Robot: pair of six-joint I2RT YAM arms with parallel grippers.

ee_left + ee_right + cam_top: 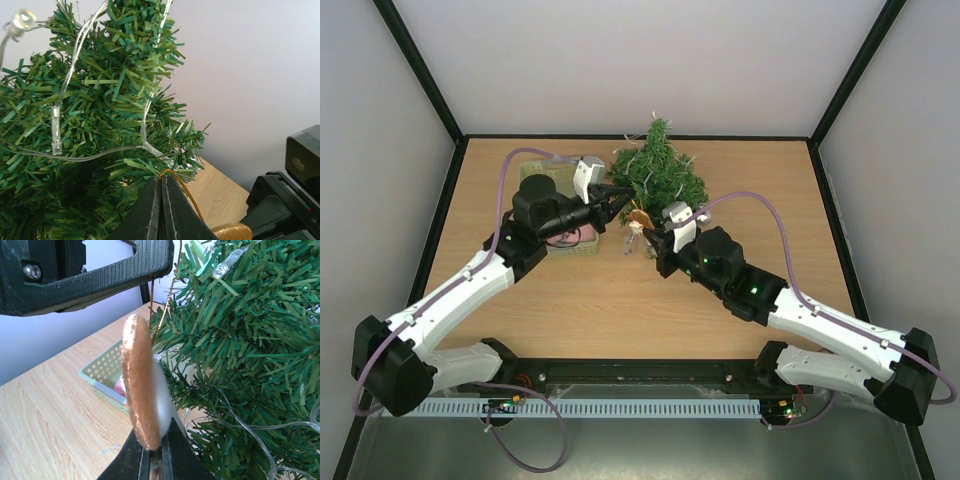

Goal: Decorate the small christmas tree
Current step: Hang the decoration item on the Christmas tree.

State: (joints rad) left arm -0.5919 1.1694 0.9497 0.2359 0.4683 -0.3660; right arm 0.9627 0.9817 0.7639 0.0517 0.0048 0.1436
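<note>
1. pale wooden worktop [620,310], enclosed by plain white walls [650,60] with black corner struts.
2. small christmas tree [658,170]: bushy dark green artificial fir, standing upright at the far centre of the worktop, just right of the basket.
3. light string [56,132]: clear wire with small clear bulbs, draped through the tree's branches.
4. pale green basket [575,250]: perforated plastic, left of the tree, partly hidden under the left arm; something pink lies inside, too small to identify.
5. felt ornament [140,390]: flat round disc, brown rim with a white face, seen edge-on in the right wrist view, hanging upright against the tree's near left side.
6. gold cord [182,187]: thin loop rising from the top of the ornament to the left fingertips.
7. left end effector [161,182]: clenched, its black jaws pressed together on the top of the gold cord, with the tips right at the lower branches of the tree.
8. right end effector [155,452]: clenched from below on the bottom edge of the felt ornament, just under the left end effector and beside the tree.
</note>
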